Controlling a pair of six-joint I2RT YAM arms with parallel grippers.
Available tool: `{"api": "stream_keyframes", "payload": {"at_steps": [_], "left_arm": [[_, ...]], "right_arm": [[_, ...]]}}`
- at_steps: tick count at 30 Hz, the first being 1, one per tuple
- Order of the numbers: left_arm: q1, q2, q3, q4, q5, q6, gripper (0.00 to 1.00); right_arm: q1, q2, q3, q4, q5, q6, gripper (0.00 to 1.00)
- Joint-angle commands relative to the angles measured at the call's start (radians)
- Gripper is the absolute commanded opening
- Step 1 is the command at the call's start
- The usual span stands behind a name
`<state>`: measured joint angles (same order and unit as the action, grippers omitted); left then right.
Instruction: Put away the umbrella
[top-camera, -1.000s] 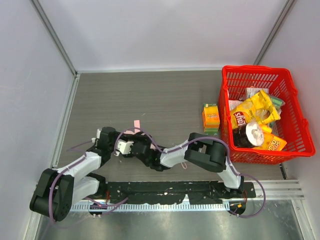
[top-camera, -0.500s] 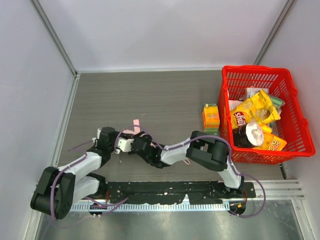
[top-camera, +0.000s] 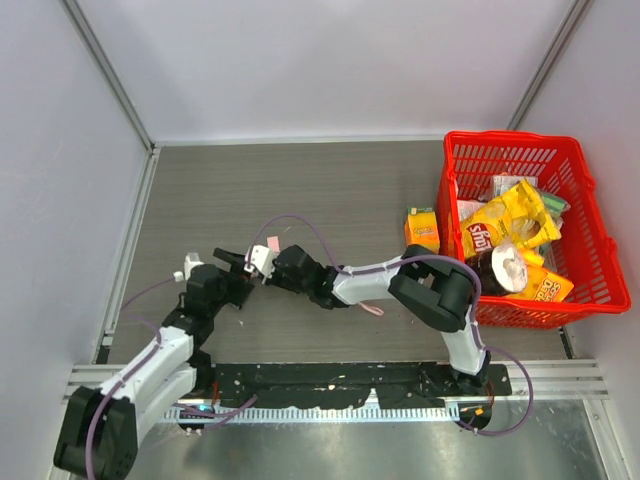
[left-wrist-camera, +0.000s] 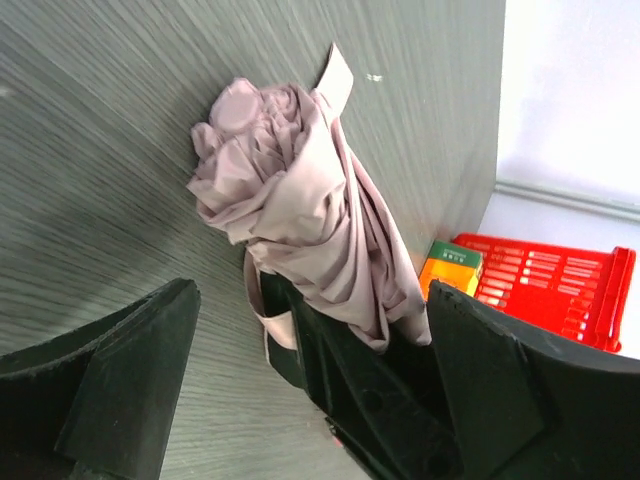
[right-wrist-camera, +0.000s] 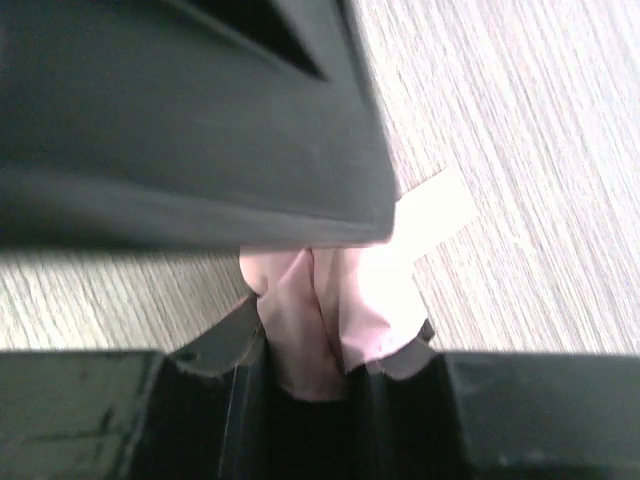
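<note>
Pink fabric of the umbrella (left-wrist-camera: 300, 230) is gathered but loosely bunched, the strap (left-wrist-camera: 337, 72) unfastened; stowing is judged unfinished. It is clamped by the right gripper (right-wrist-camera: 315, 365) at the near-left area of the table (top-camera: 330, 190); the left gripper (left-wrist-camera: 310, 300) is spread wide, empty. Its long axis is directed from the clamping jaws toward the left side, capped end leading.

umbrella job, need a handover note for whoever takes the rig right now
Left gripper: open, fingers wide, clear of the umbrella.
Right gripper: shut on the umbrella's fabric.
Umbrella: near-left of the table, between the two arms.
Done: collapsed and bunched.
To do: strap hangs loose; probably fasten it, then stow.
</note>
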<state>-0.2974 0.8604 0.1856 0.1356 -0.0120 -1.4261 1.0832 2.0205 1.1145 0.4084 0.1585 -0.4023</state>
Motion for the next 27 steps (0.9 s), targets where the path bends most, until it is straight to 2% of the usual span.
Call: {"api": "stream_keyframes", "payload": {"at_steps": [1,4,8,11,18,21,27], "left_arm": [[0.043,-0.165,-0.066,-0.073,-0.059,0.087,1.0],[0.058,-0.289,-0.089,-0.088,-0.068,0.118,1.0],[0.06,-0.365,-0.086,-0.132,-0.071,0.191,0.99],[0.061,-0.308,-0.063,-0.188,-0.059,0.226,1.0],[0.061,-0.104,-0.051,-0.028,0.038,0.167,1.0],[0.06,-0.063,-0.052,0.065,0.041,0.154,1.0],[0.061,0.044,-0.017,0.122,0.049,0.136,1.0]], "right_arm": [[-0.046,0.07,-0.044,-0.286,-0.122,0.106,0.01],[-0.063,0.083,-0.021,-0.316,-0.212,0.132,0.01],[-0.123,0.135,0.059,-0.402,-0.336,0.183,0.01],[-0.167,0.181,0.12,-0.512,-0.456,0.23,0.01],[-0.235,0.279,0.276,-0.675,-0.637,0.316,0.01],[-0.264,0.311,0.327,-0.697,-0.697,0.367,0.01],[-0.302,0.383,0.378,-0.703,-0.869,0.496,0.01]]}}
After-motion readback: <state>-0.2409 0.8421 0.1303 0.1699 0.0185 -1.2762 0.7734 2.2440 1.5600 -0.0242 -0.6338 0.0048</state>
